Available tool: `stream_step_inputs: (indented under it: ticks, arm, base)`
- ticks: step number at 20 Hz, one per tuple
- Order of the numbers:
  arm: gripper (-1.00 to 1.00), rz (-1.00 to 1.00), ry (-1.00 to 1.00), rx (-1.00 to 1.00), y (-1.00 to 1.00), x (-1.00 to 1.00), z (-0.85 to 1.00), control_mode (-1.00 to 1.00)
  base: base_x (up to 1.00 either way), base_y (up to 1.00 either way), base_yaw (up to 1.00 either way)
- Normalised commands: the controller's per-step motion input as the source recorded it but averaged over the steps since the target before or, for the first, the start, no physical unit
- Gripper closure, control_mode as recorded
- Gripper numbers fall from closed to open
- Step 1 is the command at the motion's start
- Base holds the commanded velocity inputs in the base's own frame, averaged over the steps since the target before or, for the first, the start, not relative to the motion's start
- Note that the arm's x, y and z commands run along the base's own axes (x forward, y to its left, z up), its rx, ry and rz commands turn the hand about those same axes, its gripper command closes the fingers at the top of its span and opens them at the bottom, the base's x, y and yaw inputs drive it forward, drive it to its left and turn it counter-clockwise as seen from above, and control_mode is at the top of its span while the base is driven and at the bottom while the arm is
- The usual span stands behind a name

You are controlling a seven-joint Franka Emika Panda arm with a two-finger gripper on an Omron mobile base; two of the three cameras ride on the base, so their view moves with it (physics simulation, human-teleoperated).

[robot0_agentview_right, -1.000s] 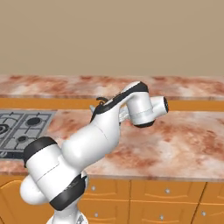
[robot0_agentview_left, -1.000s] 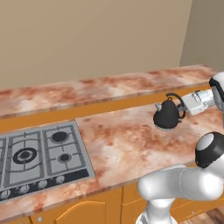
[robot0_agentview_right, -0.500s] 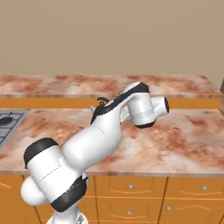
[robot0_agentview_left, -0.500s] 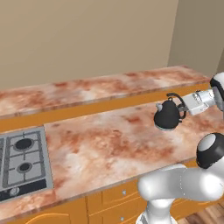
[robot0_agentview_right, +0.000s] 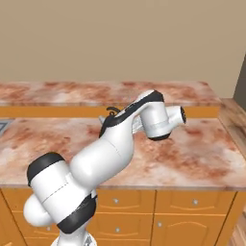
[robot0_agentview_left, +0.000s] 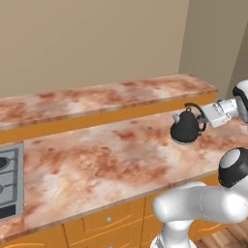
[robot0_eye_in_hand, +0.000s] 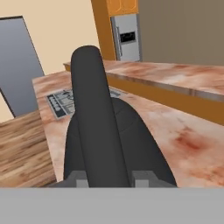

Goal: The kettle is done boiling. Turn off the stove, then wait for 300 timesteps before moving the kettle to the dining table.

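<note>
kettle held by its handle

the kettle (robot0_agentview_left: 184,129) is gripped at its arched handle by the claw (robot0_agentview_left: 203,115) and kept above the desk (robot0_agentview_left: 106,160), near the dining table (robot0_agentview_left: 97,99); the stove (robot0_agentview_left: 8,181) is seen far left.

A marbled reddish-pink surface (robot0_agentview_left: 111,160) tops orange cabinet drawers. The grey stove (robot0_agentview_left: 7,181) is set into it at the far left edge of the left base view. Behind it runs a second, narrower marbled slab, the dining table (robot0_agentview_left: 97,99), raised slightly above on an orange base.
</note>
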Motion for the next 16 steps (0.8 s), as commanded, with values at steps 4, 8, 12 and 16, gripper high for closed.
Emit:
stream_step_inputs:
  ticks: [4,8,12,16]
  arm:
    - [1.0,0.0,0.0,0.0,0.0,0.0,0.0,1.0]
    - [1.0,0.0,0.0,0.0,0.0,0.0,0.0,1.0]
    - [1.0,0.0,0.0,0.0,0.0,0.0,0.0,1.0]
    - [1.0,0.0,0.0,0.0,0.0,0.0,0.0,1.0]
  base:
    - [0.01,-1.0,-0.03]
    - [0.0,-1.0,-0.01]
    - [0.0,-1.0,0.0]
    - [0.0,-1.0,0.0]
